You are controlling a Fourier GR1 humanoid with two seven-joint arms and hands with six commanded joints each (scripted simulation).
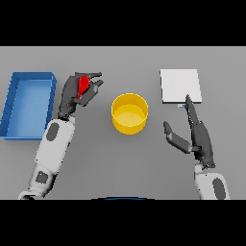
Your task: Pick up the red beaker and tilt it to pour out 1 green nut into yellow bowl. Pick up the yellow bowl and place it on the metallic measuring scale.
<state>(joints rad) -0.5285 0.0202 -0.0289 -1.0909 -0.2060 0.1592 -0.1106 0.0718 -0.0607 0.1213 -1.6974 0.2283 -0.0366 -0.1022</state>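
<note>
Small red beaker (83, 85) sits in the left hand (79, 90), fingers curled round it, held above the grey tabletop (96, 158). Mostly covered by the fingers; the visible red part runs roughly 12-to-6, tilt unclear. Only a small glossy red patch shows, contents not visible.

Round yellow bowl (129, 113) sits upright at the 4 o'clock side of the beaker, near but apart, open top, inside looks plain yellow. Flat square metallic measuring scale (180, 86) lies at the bowl's 2 o'clock, apart from it. Blue rectangular open bin (29, 103) lies at the beaker's 9 o'clock.

Right hand (199, 137) is spread wide, fingers straight, holding nothing; fingertips point to 12 and reach the scale's near edge.
</note>
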